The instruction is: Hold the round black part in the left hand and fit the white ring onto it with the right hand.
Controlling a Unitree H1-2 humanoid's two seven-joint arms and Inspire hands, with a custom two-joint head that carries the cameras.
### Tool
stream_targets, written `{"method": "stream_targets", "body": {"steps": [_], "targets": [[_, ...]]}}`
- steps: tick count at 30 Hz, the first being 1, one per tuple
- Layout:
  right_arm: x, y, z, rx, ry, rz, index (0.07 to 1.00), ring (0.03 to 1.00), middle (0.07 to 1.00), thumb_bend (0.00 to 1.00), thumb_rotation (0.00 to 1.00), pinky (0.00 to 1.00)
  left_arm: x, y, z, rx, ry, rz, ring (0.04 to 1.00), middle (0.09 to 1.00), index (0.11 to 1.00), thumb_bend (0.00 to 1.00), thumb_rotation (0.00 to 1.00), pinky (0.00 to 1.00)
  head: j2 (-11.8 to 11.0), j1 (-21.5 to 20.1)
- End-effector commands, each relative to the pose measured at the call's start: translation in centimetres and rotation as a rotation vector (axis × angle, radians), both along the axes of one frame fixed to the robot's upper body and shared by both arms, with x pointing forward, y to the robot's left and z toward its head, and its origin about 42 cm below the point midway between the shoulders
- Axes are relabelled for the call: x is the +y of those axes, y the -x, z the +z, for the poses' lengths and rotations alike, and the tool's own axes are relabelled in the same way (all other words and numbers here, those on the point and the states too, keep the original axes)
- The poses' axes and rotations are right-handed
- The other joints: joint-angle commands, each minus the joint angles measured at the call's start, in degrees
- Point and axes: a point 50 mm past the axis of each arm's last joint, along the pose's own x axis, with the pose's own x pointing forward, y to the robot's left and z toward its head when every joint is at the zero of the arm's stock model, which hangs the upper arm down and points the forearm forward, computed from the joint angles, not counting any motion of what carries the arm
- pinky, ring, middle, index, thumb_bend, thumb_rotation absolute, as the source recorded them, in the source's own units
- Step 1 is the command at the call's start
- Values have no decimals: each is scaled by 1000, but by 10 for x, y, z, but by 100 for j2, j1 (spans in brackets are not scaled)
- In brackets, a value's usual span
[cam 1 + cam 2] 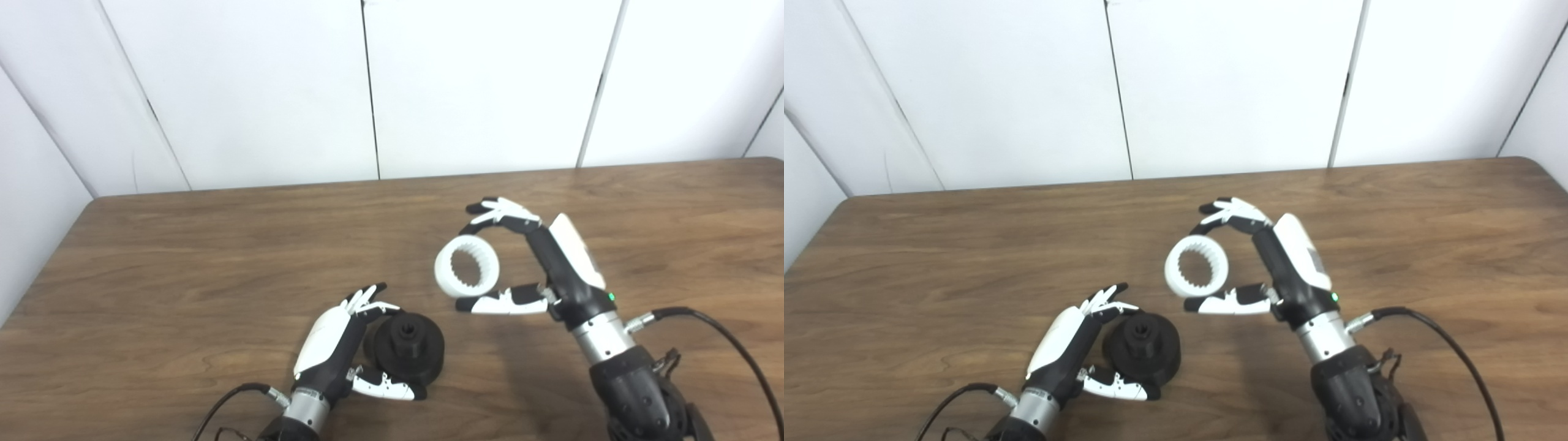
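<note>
The round black part, a disc with a raised hub and a socket in its top, rests on the wooden table near the front edge. My left hand is shut on it, fingers curled over its far left side and thumb along its near side. The white ring, toothed on the inside, is pinched by my right hand, with fingers on its upper rim and thumb under its lower rim. It hangs tilted, up and to the right of the black part, apart from it.
A black cable loops off the right wrist toward the table's right front. Another cable trails from the left wrist. White wall panels stand behind the table's far edge.
</note>
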Motion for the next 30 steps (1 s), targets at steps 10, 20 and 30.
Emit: {"method": "stream_targets", "body": {"steps": [10,20,30], "targets": [[30,6,-5,12,19,104,482,876,807,518,146,759,-6,-3,0,7,1,-7,1000,978,601,909,211,1000,42,56],[46,-1,-22,101,32,131,481,885,814,520,145,794,-7,-4,-1,-2,3,-13,1000,978,599,911,213,1000,84,100],[56,-10,-34,129,109,161,482,887,816,519,145,784,-8,-4,-1,-8,12,-16,1000,977,598,909,218,1000,107,130]]}}
